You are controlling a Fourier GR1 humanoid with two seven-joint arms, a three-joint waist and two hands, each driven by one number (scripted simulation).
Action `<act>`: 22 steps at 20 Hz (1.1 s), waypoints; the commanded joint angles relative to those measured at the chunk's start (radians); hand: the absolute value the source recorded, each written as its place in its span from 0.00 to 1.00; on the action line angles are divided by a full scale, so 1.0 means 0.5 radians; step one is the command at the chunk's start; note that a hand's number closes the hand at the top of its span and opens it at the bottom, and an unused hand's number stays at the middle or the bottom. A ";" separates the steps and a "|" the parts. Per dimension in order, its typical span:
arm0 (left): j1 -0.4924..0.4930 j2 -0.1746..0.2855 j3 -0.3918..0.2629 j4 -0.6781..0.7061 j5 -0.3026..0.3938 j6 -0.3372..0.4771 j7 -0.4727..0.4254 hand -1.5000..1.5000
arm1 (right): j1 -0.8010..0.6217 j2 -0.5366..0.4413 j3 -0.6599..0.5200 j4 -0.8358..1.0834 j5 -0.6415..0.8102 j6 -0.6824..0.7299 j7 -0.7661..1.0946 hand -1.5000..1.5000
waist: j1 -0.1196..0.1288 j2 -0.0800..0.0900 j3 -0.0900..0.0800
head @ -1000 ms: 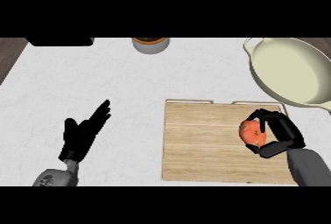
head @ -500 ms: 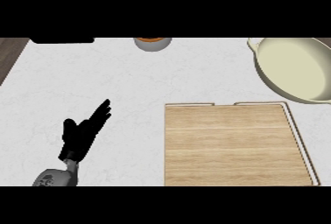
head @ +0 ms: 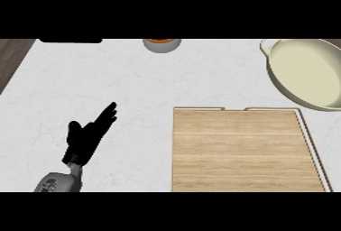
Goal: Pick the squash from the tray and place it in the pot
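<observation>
The wooden tray [head: 243,151] lies at the lower right of the white counter with nothing on it. The cream pot [head: 310,72] stands at the upper right, and its inside looks bare. No squash shows anywhere in the head view. My left hand [head: 86,137] rests open at the lower left, fingers straight and pointing up and to the right, holding nothing. My right hand and forearm are out of the picture.
A small grey bowl with something orange in it [head: 162,43] stands at the counter's far edge, top centre. A dark object [head: 70,40] lies at the top left. The counter's dark wooden edge [head: 10,58] runs along the far left.
A second ago my right hand held the orange squash over the tray's right side. Hand and squash then left the view. The view has shifted slightly.
</observation>
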 commanded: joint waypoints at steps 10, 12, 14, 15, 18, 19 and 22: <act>-0.057 0.061 0.096 0.012 0.007 -0.100 0.051 0.50 | -0.560 -0.186 0.225 -0.072 0.289 -0.268 0.446 1.00 | 0.007 -0.008 -0.009; 0.025 -0.040 0.007 -0.109 -0.027 -0.029 0.083 0.50 | -0.698 -0.234 0.285 -0.131 0.347 -0.271 0.632 1.00 | 0.016 -0.011 -0.010; -0.037 -0.010 0.057 0.089 -0.050 -0.075 -0.048 0.50 | -0.765 -0.172 0.359 -0.074 0.442 -0.307 0.644 1.00 | 0.015 -0.001 -0.009; -0.005 -0.043 0.056 0.097 -0.071 -0.031 -0.073 0.50 | -0.734 -0.193 0.403 -0.194 0.455 -0.218 0.726 1.00 | -0.012 -0.012 -0.012; -0.020 -0.057 0.035 0.075 -0.064 -0.064 -0.078 0.50 | -0.944 -0.109 0.497 -0.074 0.599 -0.336 0.826 1.00 | 0.028 0.003 -0.008; -0.111 -0.031 0.086 0.065 -0.037 -0.058 0.029 0.50 | -0.977 -0.046 0.558 -0.129 0.650 -0.378 0.930 1.00 | 0.018 -0.002 -0.010; -0.149 -0.076 0.055 0.091 -0.077 -0.025 0.038 0.50 | -1.156 -0.050 0.635 -0.027 0.771 -0.368 1.023 1.00 | 0.043 0.010 -0.008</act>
